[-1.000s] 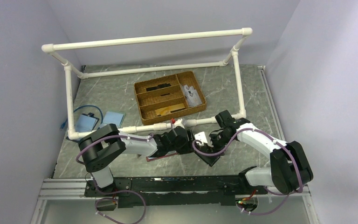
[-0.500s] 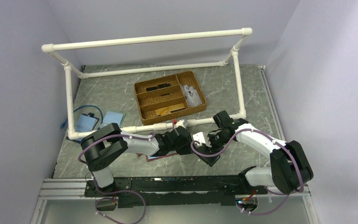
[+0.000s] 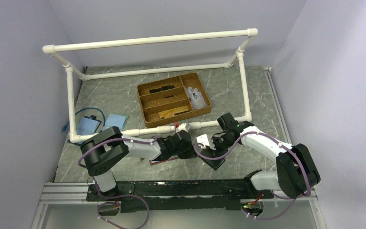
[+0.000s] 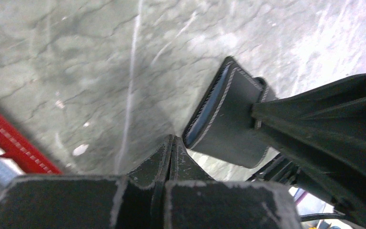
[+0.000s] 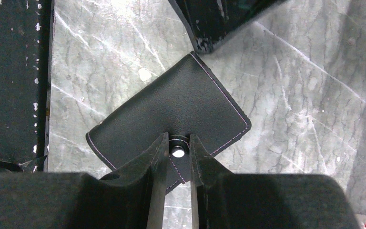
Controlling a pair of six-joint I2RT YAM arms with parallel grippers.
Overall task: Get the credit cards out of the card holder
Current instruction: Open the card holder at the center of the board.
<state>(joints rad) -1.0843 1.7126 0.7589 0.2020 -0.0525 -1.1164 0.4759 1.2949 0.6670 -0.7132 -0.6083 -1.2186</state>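
Looking down from the top external view, both arms reach into the middle of the near table. The card holder lies dark and flat under the tip of the right gripper. The left gripper hangs just beside it on the left, above a red-edged holder. The right arm is plainly the nearer one.

In the left wrist view, the left fingers meet tip to tip with nothing between them. The card holder sits ahead of them and a little to the right, near but apart. Its layered edge is turned towards the fingertips, and a right finger lies across its face. A thin pale line shows in that edge; whether it is one of the credit cards cannot be told.

In the right wrist view, the holder lies closed and diagonal, its long axis running from lower left to upper right. The right jaws stand narrow over its near edge, either side of a snap stud. Whether they actually pinch the leather or only rest on it cannot be told. The left gripper's black body shows just past the far corner, so I judge any pull on a card would come from that end.
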